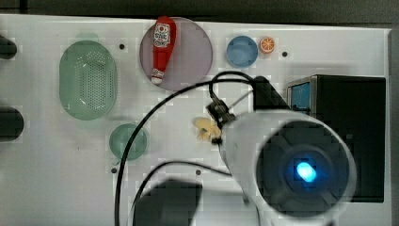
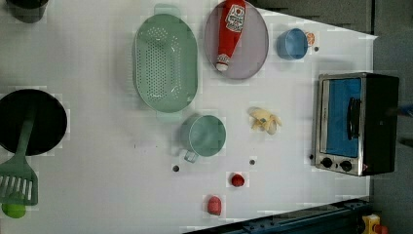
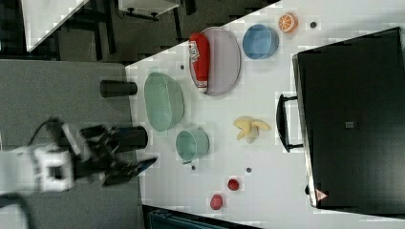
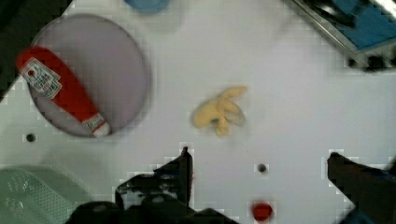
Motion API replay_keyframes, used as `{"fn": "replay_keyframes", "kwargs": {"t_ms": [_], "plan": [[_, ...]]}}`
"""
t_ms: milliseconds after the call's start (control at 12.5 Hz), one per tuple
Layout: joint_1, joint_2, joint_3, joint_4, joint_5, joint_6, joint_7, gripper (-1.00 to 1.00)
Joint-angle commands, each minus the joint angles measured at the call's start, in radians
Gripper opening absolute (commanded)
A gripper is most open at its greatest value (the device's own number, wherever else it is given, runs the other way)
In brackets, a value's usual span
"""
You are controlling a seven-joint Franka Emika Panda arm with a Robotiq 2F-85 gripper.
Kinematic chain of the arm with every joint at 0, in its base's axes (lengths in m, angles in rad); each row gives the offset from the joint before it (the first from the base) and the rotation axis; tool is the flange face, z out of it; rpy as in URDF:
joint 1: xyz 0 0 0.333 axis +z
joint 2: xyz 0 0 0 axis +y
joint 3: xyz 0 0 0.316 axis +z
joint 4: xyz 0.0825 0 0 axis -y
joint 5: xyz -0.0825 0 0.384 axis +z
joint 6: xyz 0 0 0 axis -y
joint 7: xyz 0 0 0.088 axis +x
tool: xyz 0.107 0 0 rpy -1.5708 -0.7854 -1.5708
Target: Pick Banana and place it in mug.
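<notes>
The tool (image 4: 259, 163) stands spread wide with nothing between its two dark fingers (image 4: 180, 175), and it touches nothing; in the wrist view the white table (image 4: 289, 93) shows bare in the gap, with the banana (image 4: 219, 111) lying beyond the fingertips and well apart from them. In the right view the tool (image 3: 138, 167) hangs off the table's edge, clear of everything on it. The banana (image 2: 265, 120) lies flat on the table's open middle, between the mug (image 2: 204, 135) and the toaster oven (image 2: 353, 122), touching neither. In the left view its long axis runs roughly across the picture, the joined end toward the mug and the splayed strips fanning toward the oven and slightly downward. The mug stands upright, mouth open upward, just beside the rim of the pale green perforated basket (image 2: 165, 63). Farther toward the table's far edge a ketchup bottle (image 2: 229, 31) lies on a grey plate (image 2: 253, 48), next to a blue cup (image 2: 292, 44) and an orange slice (image 2: 310, 38). Two small red items (image 2: 237, 180) sit near the table's near edge.
</notes>
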Motion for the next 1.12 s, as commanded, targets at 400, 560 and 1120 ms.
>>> {"fn": "replay_keyframes", "kwargs": {"t_ms": [400, 560, 1120], "plan": [[0.026, 0.302, 0.018, -0.320, 0.001, 0.445, -0.371, 1.00], [0.026, 0.387, 0.018, -0.343, -0.007, 0.557, -0.541, 1.00], [0.028, 0.619, 0.020, -0.357, -0.007, 0.811, -0.750, 1.00]]}}
